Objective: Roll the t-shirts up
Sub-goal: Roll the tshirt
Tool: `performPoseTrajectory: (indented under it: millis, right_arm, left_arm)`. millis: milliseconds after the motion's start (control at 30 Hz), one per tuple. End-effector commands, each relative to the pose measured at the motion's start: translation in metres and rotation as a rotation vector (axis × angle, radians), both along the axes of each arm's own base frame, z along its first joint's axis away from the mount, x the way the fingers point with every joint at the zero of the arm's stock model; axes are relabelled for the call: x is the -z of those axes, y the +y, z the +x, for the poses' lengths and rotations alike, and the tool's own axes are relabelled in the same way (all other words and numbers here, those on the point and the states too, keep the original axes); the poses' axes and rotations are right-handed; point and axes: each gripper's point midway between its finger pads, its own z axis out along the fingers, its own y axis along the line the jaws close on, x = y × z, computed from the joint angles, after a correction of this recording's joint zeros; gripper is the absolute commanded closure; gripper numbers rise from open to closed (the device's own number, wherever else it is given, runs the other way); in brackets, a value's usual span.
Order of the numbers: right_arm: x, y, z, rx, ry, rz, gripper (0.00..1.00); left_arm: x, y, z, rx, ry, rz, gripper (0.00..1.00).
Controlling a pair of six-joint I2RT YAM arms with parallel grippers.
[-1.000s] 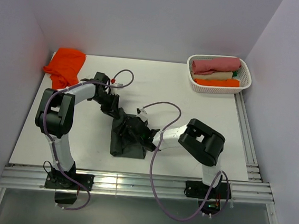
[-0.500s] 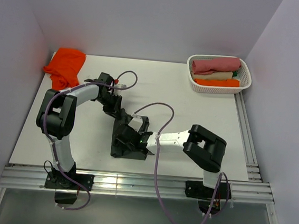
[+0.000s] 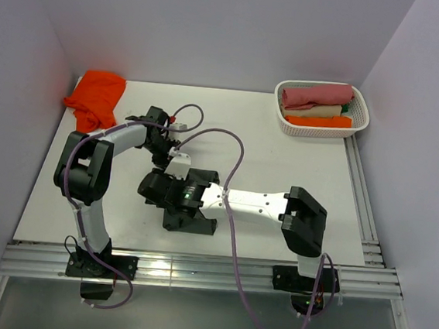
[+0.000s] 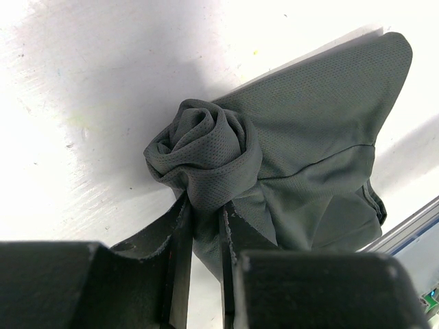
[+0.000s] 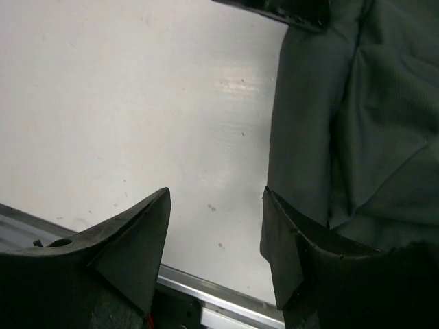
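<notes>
Since a second ago the right gripper (image 5: pixel 216 205) has swung left across the charcoal t-shirt (image 4: pixel 309 137) at the table's (image 5: pixel 103 103) near middle, jaws spread apart, while the left gripper (image 4: pixel 204 219) stays pinched on its rolled end and the orange t-shirt (image 3: pixel 98 97) lies unmoved far left.

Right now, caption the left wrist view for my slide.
Left gripper pinches the rolled end of the dark grey t-shirt on the table.

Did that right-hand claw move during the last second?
Yes. The right gripper moved left, farther from the white basket, and now sits at the grey shirt's edge.
</notes>
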Motion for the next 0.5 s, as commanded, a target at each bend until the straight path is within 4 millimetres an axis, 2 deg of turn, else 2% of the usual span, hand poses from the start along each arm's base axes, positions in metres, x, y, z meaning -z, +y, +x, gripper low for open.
performPoseTrajectory:
  millis: [0,67,200,233,367,467]
  right_arm:
    - [0.017,-0.017,0.018,0.024,-0.062,-0.157,0.36]
    - [0.020,-0.011,0.025,0.016,-0.069,-0.159,0.37]
    - [0.039,-0.002,0.042,0.022,-0.088,-0.160,0.37]
    - [0.046,-0.005,0.046,0.025,-0.090,-0.170,0.37]
    - [0.072,-0.009,0.051,0.036,-0.054,-0.189,0.38]
    - [0.081,-0.013,0.048,0.054,-0.031,-0.212,0.39]
  left_arm:
    - [-0.004,0.003,0.015,-0.004,-0.069,0.040,0.87]
    - [-0.004,0.002,0.015,-0.001,-0.069,0.039,0.88]
    - [-0.004,0.001,0.014,0.000,-0.070,0.040,0.87]
    - [-0.004,0.001,0.014,0.001,-0.071,0.043,0.87]
    - [-0.004,0.000,0.013,0.004,-0.071,0.043,0.87]
    - [-0.004,-0.001,0.013,0.005,-0.071,0.043,0.87]
